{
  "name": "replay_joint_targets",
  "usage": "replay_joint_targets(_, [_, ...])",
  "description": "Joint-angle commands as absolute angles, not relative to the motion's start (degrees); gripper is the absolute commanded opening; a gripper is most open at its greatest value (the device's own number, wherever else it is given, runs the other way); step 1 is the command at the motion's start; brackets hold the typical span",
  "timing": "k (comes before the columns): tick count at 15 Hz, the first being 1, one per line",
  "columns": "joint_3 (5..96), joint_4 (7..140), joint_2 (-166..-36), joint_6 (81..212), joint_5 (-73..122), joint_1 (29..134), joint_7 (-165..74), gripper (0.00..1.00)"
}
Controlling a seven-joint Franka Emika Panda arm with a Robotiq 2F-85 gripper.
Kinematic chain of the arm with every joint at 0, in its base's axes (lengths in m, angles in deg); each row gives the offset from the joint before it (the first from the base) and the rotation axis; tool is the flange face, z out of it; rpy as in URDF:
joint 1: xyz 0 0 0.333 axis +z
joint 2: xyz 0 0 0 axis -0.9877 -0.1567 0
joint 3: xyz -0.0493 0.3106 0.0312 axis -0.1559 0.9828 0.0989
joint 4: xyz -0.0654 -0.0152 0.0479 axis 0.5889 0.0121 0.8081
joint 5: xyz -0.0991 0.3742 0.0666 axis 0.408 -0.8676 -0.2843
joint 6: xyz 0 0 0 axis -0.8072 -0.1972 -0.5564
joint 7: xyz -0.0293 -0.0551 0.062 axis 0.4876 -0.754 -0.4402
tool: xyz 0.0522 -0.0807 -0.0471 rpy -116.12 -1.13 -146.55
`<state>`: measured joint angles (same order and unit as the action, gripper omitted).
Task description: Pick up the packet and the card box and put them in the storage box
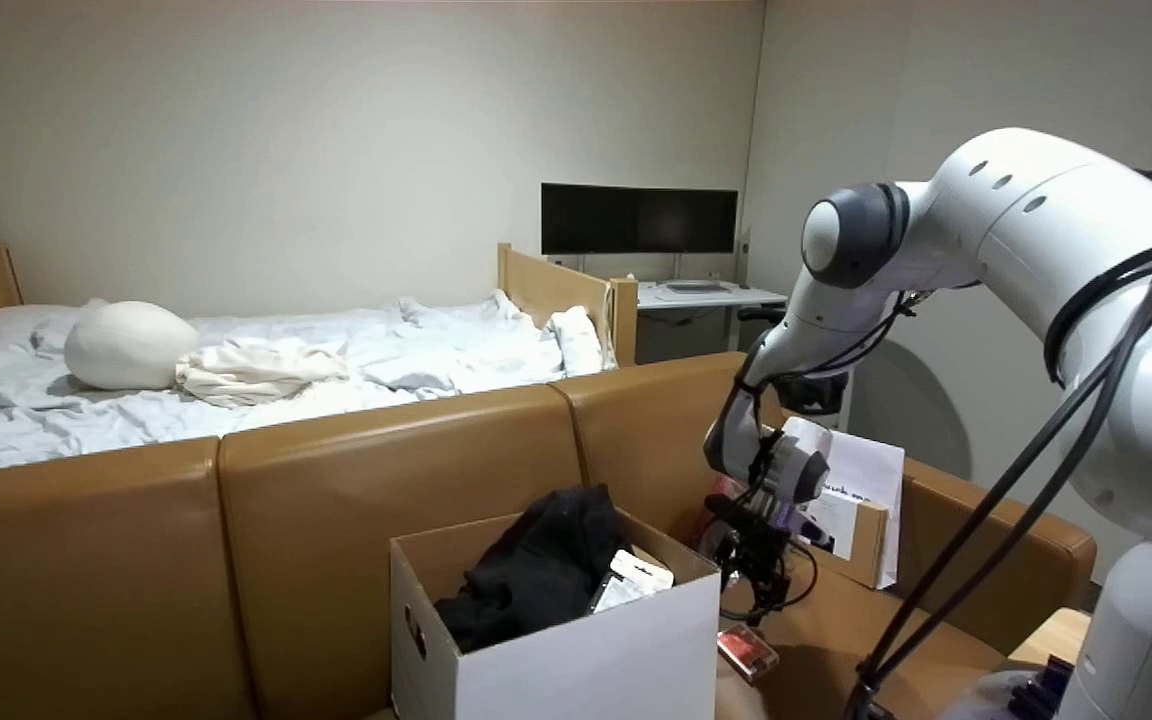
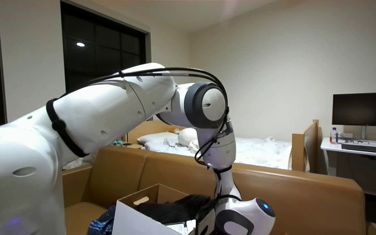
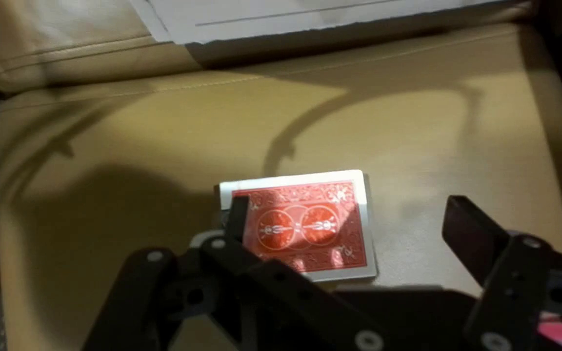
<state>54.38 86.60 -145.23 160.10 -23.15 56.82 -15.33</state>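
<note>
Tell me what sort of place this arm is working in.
Probably a bedroom or studio-style living space, though it could be a staged one: a bed stands behind a brown sofa, and a desk with a monitor is near one end of the bed.

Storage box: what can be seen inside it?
Inside the storage box, a bunched black cloth and a white-topped package show. They and the box's walls hide the bottom, so what lies underneath cannot be seen.

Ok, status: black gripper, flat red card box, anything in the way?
Black gripper open, empty. Flat red card box on tan padded seat, ungrasped. One finger overlaps its edge in wrist view; might clip it.
</note>
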Motion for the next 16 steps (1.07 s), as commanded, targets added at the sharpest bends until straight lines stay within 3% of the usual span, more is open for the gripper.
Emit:
replay_joint_targets(1, [49.2, 83.0, -147.7, 153.1, -22.4, 62.4, -13.6, 1.0])
replay_joint_targets(6, [44.0, 69.0, -155.9, 135.9, -13.3, 67.6, -7.7, 1.0])
replay_joint_targets(15, [43.5, 37.2, -173.9, 100.6, -1.8, 64.5, 4.7, 1.0])
replay_joint_targets(16, [43.7, 43.5, -169.1, 101.7, -1.7, 64.7, 6.1, 1.0])
